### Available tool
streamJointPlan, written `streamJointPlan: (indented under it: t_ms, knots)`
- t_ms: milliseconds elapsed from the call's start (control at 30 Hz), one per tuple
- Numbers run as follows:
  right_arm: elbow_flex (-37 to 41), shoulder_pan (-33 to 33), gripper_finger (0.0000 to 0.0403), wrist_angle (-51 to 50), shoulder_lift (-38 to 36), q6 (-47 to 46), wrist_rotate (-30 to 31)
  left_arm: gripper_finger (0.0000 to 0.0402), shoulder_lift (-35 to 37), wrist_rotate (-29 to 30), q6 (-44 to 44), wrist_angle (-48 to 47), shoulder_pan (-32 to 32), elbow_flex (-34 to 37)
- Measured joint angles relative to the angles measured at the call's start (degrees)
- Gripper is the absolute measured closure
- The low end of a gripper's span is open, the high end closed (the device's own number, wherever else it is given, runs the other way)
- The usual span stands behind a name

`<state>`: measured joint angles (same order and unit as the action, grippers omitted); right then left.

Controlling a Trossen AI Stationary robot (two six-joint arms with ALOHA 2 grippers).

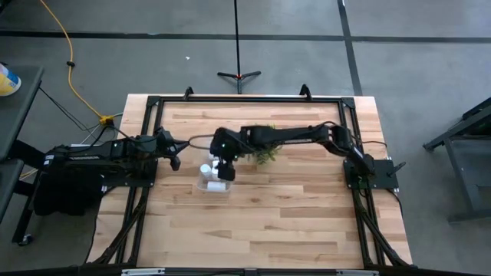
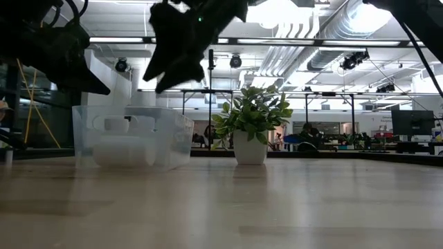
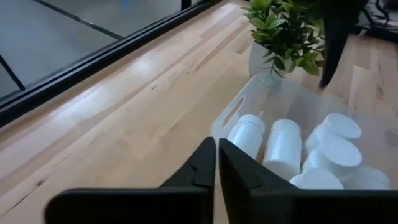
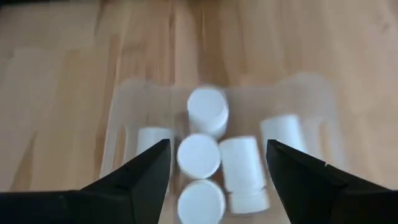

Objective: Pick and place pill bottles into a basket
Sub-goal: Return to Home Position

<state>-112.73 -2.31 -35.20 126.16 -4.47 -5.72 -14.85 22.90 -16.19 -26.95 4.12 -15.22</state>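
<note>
The clear basket stands on the table left of centre and also shows in the low view. Several white pill bottles lie and stand inside it; they also show in the left wrist view. One bottle looks blurred. My right gripper hangs open and empty straight above the basket, fingers pointing down; in the high view it is over the bin. My left gripper is shut and empty, just left of the basket, above the table.
A small green plant in a white pot stands just right of and behind the basket, under my right arm; it also shows in the low view. A black frame runs along the table's edges. Bare wood lies toward the near edge.
</note>
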Motion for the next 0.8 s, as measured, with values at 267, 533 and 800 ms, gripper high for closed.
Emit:
streamJointPlan:
  t_ms: [267, 533, 800]
  knots:
    - [-1.62, -0.96, 0.0192, -4.39, -10.36, 12.23, 0.0, 0.037, 0.04, 3.77, 0.02, -0.29, 0.0, 0.0]
    - [20.03, -6.11, 0.0337, 0.38, -30.33, 9.81, -6.59, 0.0356, 0.04, 2.29, -1.0, 0.37, 0.0, 0.0]
    - [65.07, -5.95, 0.0381, 35.35, -60.94, -7.42, 1.6, 0.0381, 0.09, -0.23, 1.63, 5.02, 0.0, 0.0]
